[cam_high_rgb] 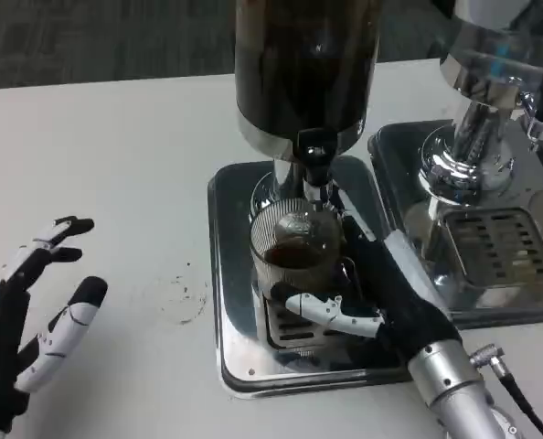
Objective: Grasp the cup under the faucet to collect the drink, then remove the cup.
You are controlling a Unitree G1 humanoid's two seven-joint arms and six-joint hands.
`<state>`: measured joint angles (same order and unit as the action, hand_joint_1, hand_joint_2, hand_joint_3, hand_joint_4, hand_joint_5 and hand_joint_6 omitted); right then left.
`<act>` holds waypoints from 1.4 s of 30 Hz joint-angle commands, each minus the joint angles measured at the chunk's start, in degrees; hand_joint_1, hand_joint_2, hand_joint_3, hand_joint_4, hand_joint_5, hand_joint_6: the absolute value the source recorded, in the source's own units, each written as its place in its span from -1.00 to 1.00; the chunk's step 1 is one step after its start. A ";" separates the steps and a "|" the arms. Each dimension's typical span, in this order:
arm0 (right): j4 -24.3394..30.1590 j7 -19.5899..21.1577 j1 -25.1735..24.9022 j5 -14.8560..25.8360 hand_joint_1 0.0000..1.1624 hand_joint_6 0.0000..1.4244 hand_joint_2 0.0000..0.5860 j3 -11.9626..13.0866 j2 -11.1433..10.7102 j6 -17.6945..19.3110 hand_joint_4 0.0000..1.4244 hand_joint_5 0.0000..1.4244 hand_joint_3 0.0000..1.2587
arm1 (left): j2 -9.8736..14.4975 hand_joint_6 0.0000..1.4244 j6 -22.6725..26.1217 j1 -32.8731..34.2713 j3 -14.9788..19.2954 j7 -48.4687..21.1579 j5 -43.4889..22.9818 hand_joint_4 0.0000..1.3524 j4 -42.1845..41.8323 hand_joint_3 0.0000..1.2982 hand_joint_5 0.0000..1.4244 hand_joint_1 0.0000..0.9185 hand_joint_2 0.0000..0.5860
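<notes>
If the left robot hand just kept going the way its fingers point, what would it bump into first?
Probably nothing soon. The left robot hand points up and slightly right across bare white table; the drink machine's tray sits off to its right.

We seem to be at a drinks station in a test lab or office: two steel drink dispensers, one (305, 82) at twelve o'clock, another (491, 101) at two o'clock, stand on a plain white table (107, 155), grey carpet (98, 37) beyond it.

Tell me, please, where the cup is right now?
In the head view the cup stands at picture centre on the metal drip tray, directly under the faucet of the dark dispenser, with the right hand wrapped around it.
</notes>
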<state>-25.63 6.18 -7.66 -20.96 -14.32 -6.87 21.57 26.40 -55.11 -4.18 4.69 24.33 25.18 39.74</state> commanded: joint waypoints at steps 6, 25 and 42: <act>-2.96 0.66 -0.76 0.13 0.23 -0.81 -0.48 -0.83 1.51 2.36 -1.00 -1.00 -1.00 | 0.48 -0.71 0.54 -1.33 0.62 -0.02 -0.78 -0.72 -1.06 -0.53 -0.51 -1.00 -0.30; -5.04 0.97 -1.59 -0.61 0.42 -0.54 -0.46 -2.08 2.47 2.36 -0.56 -0.65 -0.80 | 0.16 -0.71 1.32 -2.19 1.17 -0.56 -1.75 -0.72 -2.30 -0.52 -0.49 -1.00 -0.29; -4.24 5.56 -0.92 -2.42 0.59 -0.28 -0.42 -2.93 2.81 1.79 -0.22 -0.33 -0.25 | 0.21 -0.71 1.63 -2.27 1.17 -0.79 -2.45 -0.72 -2.50 -0.52 -0.49 -1.00 -0.29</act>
<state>-29.48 11.74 -9.74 -21.95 -16.25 -4.40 24.23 26.39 -53.96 -6.20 5.74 24.11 23.05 37.63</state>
